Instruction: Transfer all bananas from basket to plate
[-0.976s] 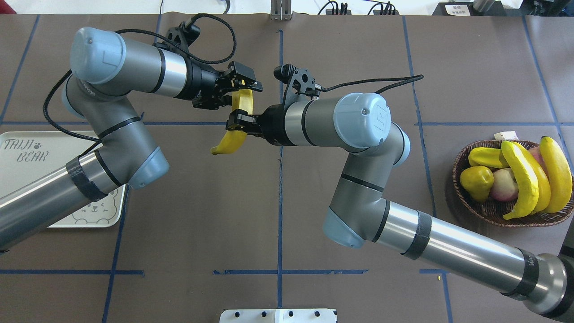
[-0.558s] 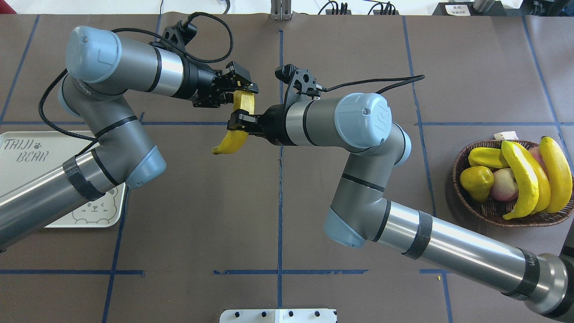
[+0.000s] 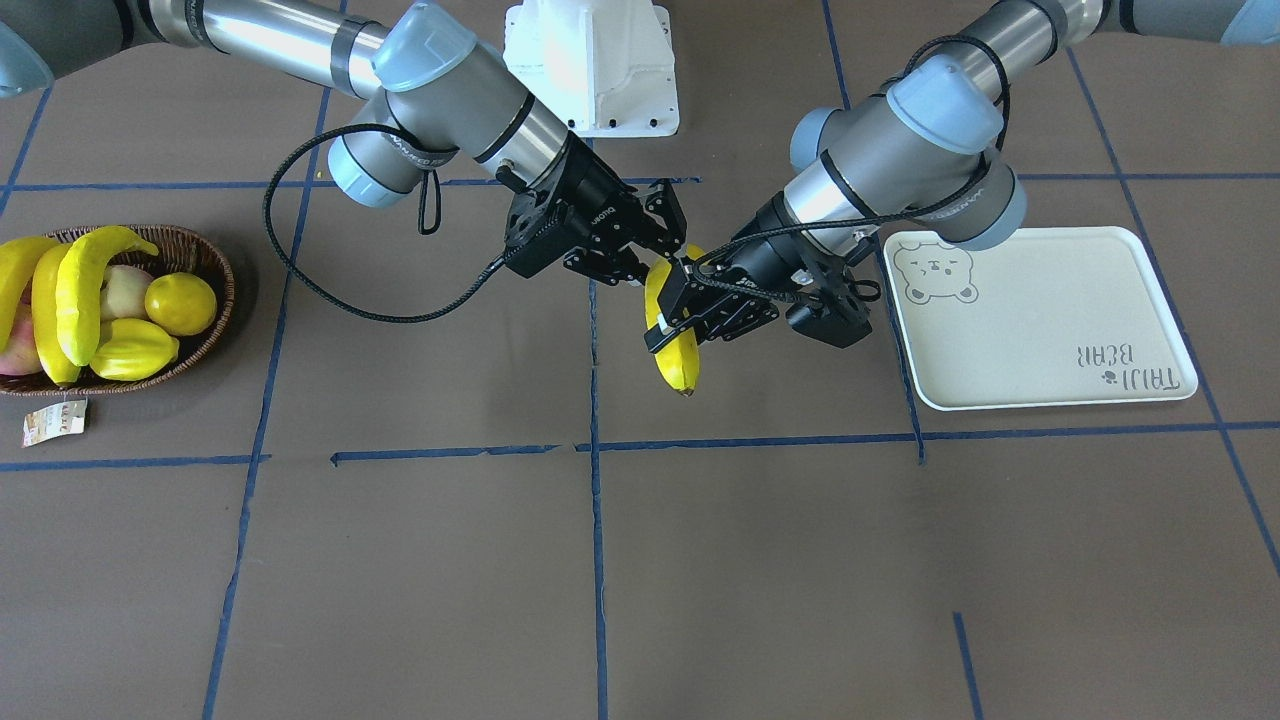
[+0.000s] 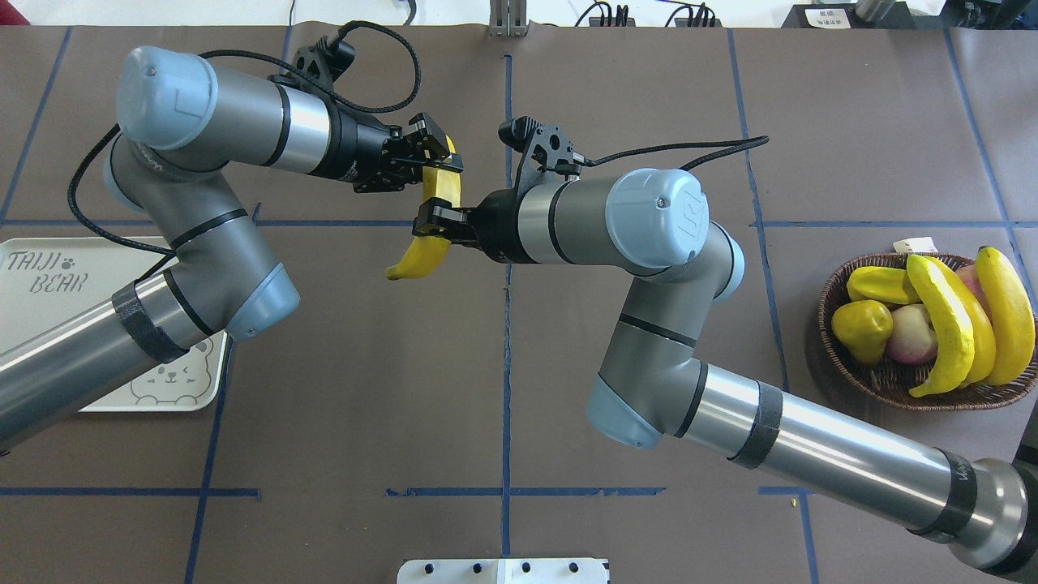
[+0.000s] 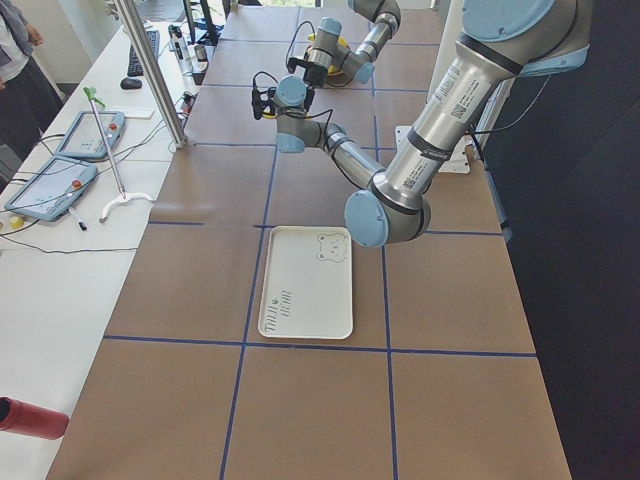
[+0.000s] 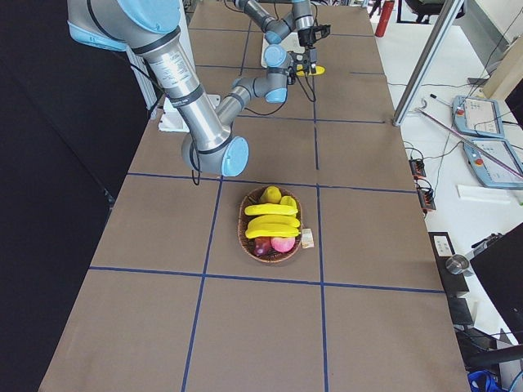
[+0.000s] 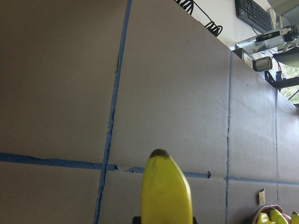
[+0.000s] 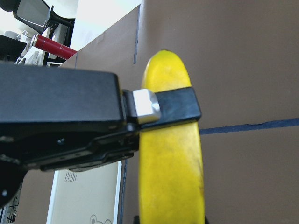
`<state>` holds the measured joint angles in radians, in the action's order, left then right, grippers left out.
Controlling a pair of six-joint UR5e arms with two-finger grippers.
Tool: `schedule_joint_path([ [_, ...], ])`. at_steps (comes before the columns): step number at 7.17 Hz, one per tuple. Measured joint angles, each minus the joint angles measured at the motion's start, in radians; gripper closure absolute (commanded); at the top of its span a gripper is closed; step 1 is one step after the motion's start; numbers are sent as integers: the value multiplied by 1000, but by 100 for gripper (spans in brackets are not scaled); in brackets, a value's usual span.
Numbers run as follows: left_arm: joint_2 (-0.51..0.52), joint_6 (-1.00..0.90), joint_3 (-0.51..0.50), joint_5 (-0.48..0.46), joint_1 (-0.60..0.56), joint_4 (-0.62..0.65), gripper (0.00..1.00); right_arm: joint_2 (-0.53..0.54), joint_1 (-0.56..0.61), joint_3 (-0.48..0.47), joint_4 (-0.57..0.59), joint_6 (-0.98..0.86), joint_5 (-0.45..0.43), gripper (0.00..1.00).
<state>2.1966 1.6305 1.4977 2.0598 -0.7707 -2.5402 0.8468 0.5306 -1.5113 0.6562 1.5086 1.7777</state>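
- Over mid table (image 4: pixel 365 389), between basket (image 4: pixel 892 381) and plate (image 4: pixel 49 316), found 1 banana (image 4: pixel 422 251) aloft, clamped in the jaws of the right gripper (image 4: pixel 430 223).
- Saw jaws of the left gripper (image 4: pixel 438 150) set around it, 1 finger (image 8: pixel 173 105) flat on the peel; could not tell whether tight.
- Feared a drop on early release, a twist if pulled both ways.
- Counted 3 bananas (image 4: pixel 945 324) in the basket among other fruit (image 4: pixel 864 328); noted the left arm (image 4: pixel 97 357) over the plate's corner.

Brown table (image 4: pixel 324 365), blue tape grid (image 4: pixel 507 365), white side bench (image 5: pixel 40 300)
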Motion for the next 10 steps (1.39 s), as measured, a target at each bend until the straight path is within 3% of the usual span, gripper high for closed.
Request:
schedule_joint_path([
  [5,-34,4,2,2,-34,8,100,22,29,-33,20,19,-12,0],
  [6,-64,6,5,17,-63,23,100,39,40,-48,67,19,-6,0],
  [8,-119,2,14,146,-189,132,100,51,85,-58,230,2,24,0],
  [10,-223,-25,16,238,-301,184,100,56,165,-61,401,-74,135,0],
])
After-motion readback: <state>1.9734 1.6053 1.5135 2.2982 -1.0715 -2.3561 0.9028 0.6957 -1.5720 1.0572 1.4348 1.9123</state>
